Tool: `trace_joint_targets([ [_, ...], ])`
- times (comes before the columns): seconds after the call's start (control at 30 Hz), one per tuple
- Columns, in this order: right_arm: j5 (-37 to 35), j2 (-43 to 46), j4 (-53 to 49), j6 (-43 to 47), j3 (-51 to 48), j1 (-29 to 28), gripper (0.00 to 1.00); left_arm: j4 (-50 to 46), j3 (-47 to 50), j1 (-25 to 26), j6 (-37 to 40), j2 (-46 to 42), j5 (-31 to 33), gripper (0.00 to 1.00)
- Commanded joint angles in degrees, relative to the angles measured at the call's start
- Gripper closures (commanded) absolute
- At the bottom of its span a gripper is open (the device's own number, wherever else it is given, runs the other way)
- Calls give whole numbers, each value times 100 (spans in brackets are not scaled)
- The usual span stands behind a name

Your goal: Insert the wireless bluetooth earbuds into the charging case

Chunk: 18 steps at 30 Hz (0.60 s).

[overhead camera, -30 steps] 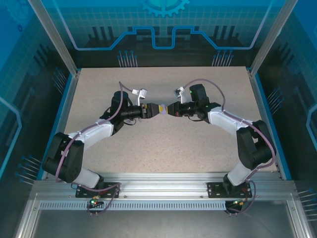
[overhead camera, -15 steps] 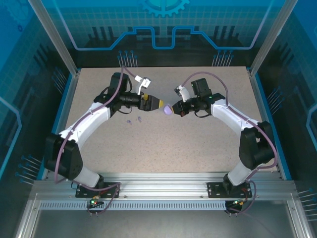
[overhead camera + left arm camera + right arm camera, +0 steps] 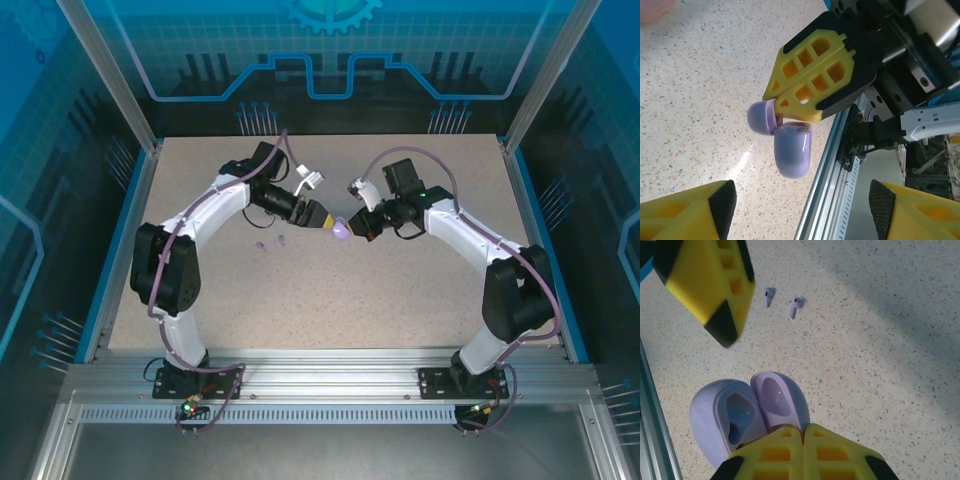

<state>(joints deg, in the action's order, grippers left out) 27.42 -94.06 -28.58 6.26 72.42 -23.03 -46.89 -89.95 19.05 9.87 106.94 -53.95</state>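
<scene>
While my right jaws pinch the open case (image 3: 735, 420) and my left jaws are spread, two earbuds (image 3: 796, 307) lie uninserted on the tabletop (image 3: 880, 340).

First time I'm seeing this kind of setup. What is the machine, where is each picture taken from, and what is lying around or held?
These are two robot arms bolted at the near edge of a speckled table, each ending in a yellow two-finger gripper. One picture looks down from above and behind the arms; the other two come from cameras on the wrists. The right gripper is pinching an open lavender charging case. The left gripper is open and empty, pointed at the case. Two lavender earbuds lie loose on the table, not yet in the case.
</scene>
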Motion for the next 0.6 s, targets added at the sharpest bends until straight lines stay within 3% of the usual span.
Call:
trace_joint_targets([
  [0.0, 114, 12, -149, 130, 232, -143, 100, -509, -322, 132, 338, 223, -295, 31],
  [0.57, 209, -95, -126, 59, 404, -219, 100, -398, -453, 275, 292, 521, -466, 55],
])
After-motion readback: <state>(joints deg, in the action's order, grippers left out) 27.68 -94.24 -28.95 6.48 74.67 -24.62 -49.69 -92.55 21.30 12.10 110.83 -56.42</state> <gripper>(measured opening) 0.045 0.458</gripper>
